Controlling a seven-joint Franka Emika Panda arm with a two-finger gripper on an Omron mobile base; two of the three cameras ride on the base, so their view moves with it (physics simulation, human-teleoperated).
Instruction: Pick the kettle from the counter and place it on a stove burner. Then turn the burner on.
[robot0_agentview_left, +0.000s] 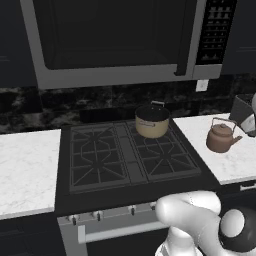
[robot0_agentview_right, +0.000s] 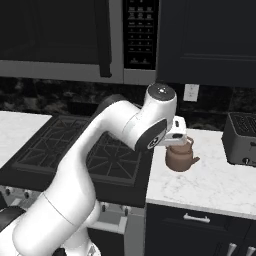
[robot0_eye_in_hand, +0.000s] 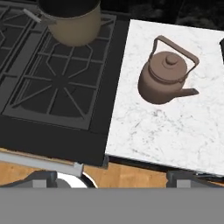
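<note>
I was on the pick-up step: the kettle (robot0_eye_in_hand: 164, 78) sat upright on the counter (robot0_eye_in_hand: 175, 131), right of the cooktop, untouched. My jaws were spread, holding nothing. Next I needed to descend and close on its tall handle (robot0_eye_in_hand: 175, 49).

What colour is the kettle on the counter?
Copper-pink all over, lid and handle included; the kettle shows best in the hand view.

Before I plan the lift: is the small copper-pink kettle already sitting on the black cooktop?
No, the copper-pink kettle stands on the white marble counter, right of the black cooktop.
</note>
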